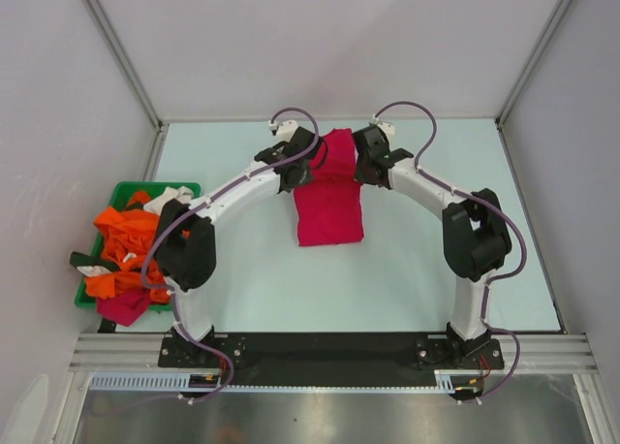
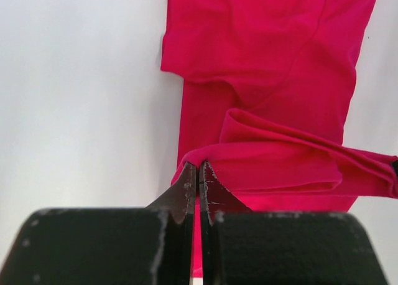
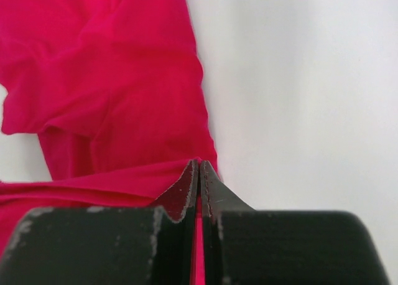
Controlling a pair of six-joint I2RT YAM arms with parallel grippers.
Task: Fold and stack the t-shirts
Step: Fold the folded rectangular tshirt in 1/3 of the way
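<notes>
Out at the far middle of the tabletop [image 1: 436, 260], both arms are on the crimson shirt [image 1: 329, 206]. It lies as a long narrow strip running from far to near, well apart from the green tray [image 1: 126, 185] at the left, where the orange shirts [image 1: 126, 236] sit heaped.

Left jaws are together, clamped on a corner of the near edge, as the left wrist view shows, with cloth [image 2: 267, 61] bunched right at the tips. Right jaws are clamped on the opposite corner, red fabric [image 3: 106, 67] caught between the tips. A band of cloth runs between the two grips, raised off the strip beneath.

My read: this is the cross fold, near end coming over toward the far end. The next move calls for both arms moving on together, level and at matched pace so the band stays square, then laying that edge down on the far end and letting go together.

Pose: left arm [image 1: 228, 197] and right arm [image 1: 426, 187] reach forward and bow inward into an arch, elbows wide, wrists facing each other across the shirt.
</notes>
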